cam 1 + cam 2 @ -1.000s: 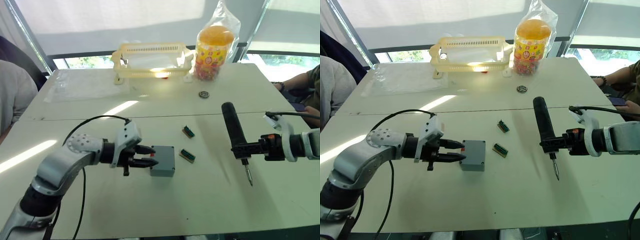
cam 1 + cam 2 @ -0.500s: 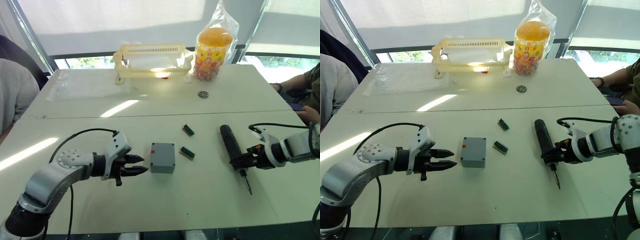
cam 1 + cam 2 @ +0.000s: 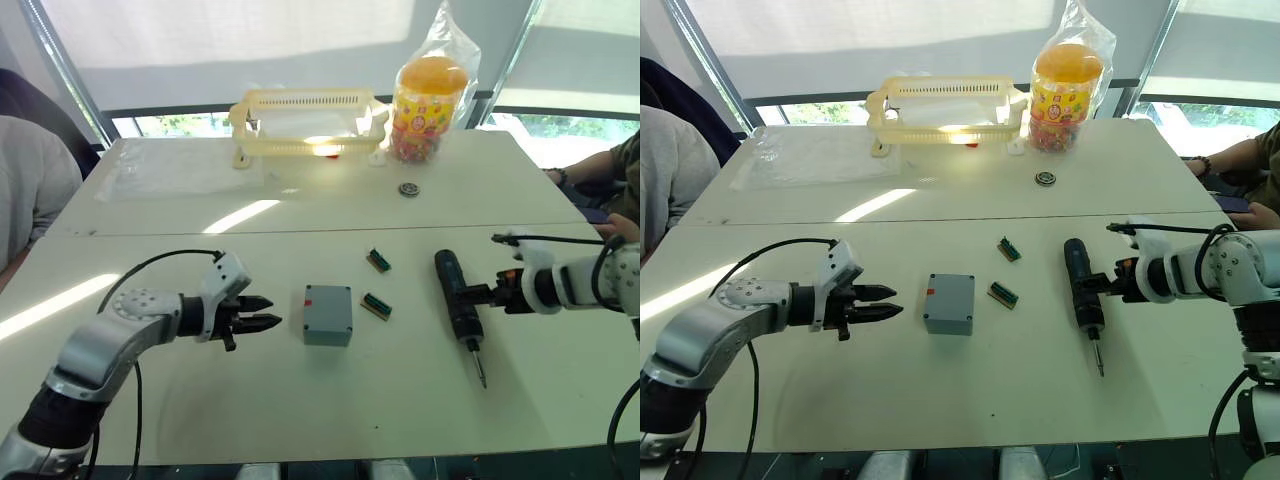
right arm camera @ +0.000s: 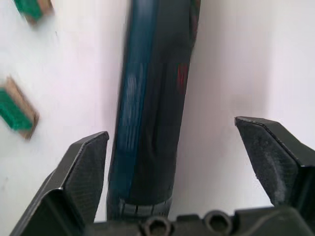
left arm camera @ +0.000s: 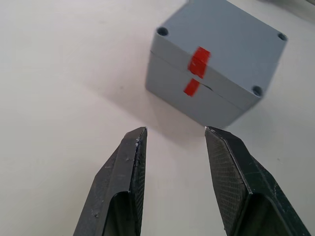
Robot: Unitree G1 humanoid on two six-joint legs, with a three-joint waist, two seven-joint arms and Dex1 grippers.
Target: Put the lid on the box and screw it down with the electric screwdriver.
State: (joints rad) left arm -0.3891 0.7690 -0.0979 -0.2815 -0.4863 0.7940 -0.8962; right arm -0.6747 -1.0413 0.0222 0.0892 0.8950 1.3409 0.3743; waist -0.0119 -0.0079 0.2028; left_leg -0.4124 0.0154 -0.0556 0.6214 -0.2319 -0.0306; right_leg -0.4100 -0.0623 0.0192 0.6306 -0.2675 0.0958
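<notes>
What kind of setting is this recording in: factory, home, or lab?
Probably a lab or office demo room: white tables by shaded windows, a seated person's sleeve at the edge, and a candy jar beside a yellow basket.

You cannot tell whether the four corner holes on the flat grey plastic lid [image 5: 219,46] seated on the grey plastic box [image 5: 197,101] hold screws; they are too small and dark. The black cylindrical electric screwdriver [image 4: 150,103] is blurred in the right wrist view, its bit cut off by the picture's edge. The small round metal ring [image 3: 407,188] toward the table's [image 3: 300,400] far edge is too small to identify. The person in the grey sleeve [image 3: 35,190] is cropped at the left.
</notes>
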